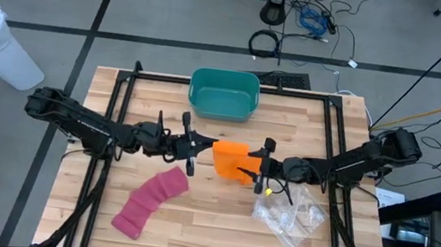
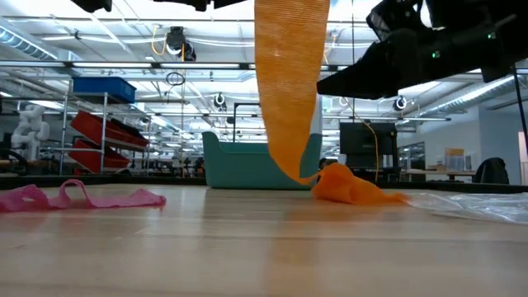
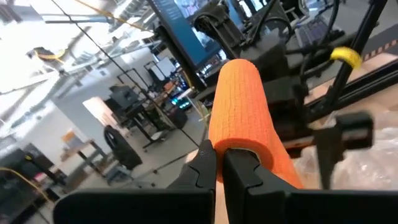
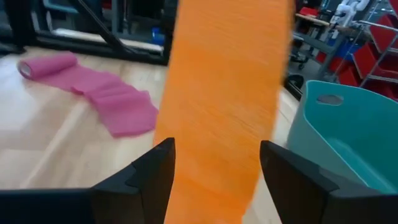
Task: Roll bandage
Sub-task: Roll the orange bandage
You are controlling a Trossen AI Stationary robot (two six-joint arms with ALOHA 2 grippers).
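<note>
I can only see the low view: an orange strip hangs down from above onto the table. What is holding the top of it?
Observer: The left gripper. In its wrist view its fingers are shut on the rolled end of the orange bandage.
Operator: And that dark shape at upper right?
Observer: That is the right gripper. From above it sits right beside the orange bandage, and its wrist view shows its fingers open on either side of the strip.
Operator: Is the pink thing rolled up?
Observer: No. From above, the pink bandage lies unrolled in a long strip on the table, nearer the left arm.
</note>
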